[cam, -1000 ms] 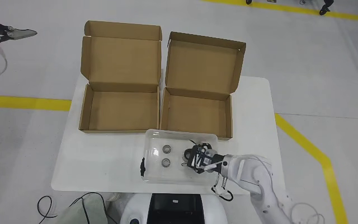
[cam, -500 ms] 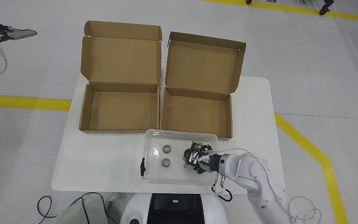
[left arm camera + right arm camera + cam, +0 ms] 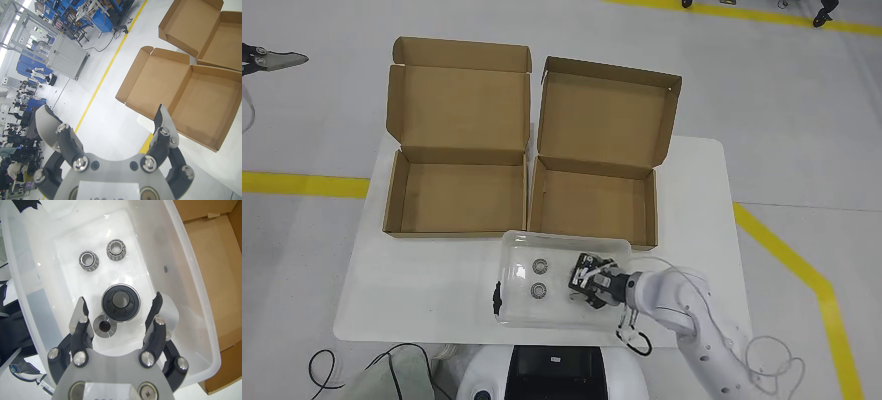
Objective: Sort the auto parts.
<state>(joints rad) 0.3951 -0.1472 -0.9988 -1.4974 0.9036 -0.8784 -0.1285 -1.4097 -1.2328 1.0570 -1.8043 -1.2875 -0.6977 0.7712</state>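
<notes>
White table [image 3: 692,200], workshop floor with yellow lines around it. We take the clear bin [image 3: 517,240] as our mark.

- Behind the bin: two open cardboard boxes, one [image 3: 454,197] beside the other [image 3: 590,205], no part in either yet. Likely the sorting targets.
- In the bin: two small roller bearings [image 3: 88,261] [image 3: 115,249], a large black-cored ring [image 3: 132,308], and a steel collar [image 3: 104,328] touching it.
- Right gripper [image 3: 120,304]: inside the bin, spread wide, holding nothing, straddling the large ring. We judge it is set to pinch the rim.
- Left gripper [image 3: 104,113]: wide open, bare, well away from the bin, probably kept clear.
</notes>
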